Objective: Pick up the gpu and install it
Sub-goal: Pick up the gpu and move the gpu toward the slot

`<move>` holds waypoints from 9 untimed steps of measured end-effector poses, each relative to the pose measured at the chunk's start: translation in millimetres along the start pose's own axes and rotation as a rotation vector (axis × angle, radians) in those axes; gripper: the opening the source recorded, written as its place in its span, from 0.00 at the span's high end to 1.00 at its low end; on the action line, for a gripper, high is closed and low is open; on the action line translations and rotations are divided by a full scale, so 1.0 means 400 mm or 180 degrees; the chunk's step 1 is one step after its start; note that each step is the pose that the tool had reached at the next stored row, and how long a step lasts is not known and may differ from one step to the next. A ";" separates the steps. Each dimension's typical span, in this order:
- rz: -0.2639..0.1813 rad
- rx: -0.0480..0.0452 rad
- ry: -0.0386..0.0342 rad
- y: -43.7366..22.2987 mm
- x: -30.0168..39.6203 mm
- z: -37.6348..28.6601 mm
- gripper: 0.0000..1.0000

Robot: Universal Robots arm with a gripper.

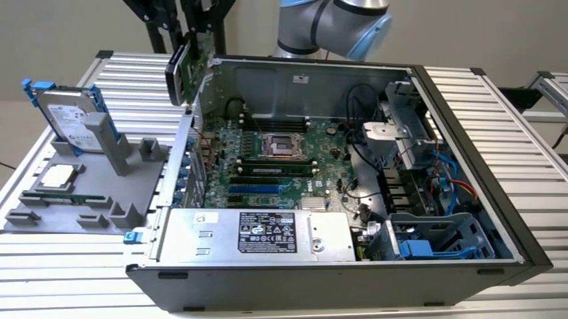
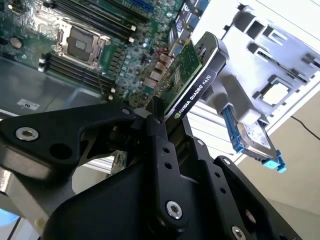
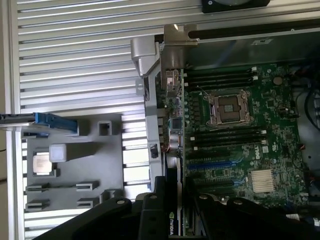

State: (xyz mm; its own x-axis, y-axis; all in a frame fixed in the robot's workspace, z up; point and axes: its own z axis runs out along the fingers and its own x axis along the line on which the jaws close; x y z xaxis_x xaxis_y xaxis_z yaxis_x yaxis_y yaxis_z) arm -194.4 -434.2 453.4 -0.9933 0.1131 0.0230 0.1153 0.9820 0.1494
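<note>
open computer case (image 1: 293,86) below claw (image 1: 190,46), on slatted table (image 1: 497,93) | motherboard (image 1: 266,159) inside, beneath claw | power supply (image 1: 257,232) well apart from claw | grey fixture (image 1: 89,216) below claw, outside case | blue-railed hard drive (image 1: 71,119) upright in fixture, near claw

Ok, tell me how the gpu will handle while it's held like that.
Probably stiff: the gpu juts straight from the gripper, clamped at one end, without sagging. Likely light for its size, being a thin card. Probably fragile: its bare green board hangs near the computer case rim.
</note>
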 end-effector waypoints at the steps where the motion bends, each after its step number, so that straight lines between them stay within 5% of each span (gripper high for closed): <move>1: 0.0000 0.0000 0.0000 0.000 -0.003 0.000 1.00; 9: 0.0000 0.0000 0.0000 0.003 -0.027 0.000 1.00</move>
State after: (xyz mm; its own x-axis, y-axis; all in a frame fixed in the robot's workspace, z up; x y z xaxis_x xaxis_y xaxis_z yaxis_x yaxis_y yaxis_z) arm -183.4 -434.2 453.4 -0.9933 0.1131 0.0230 0.1153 0.9820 0.1494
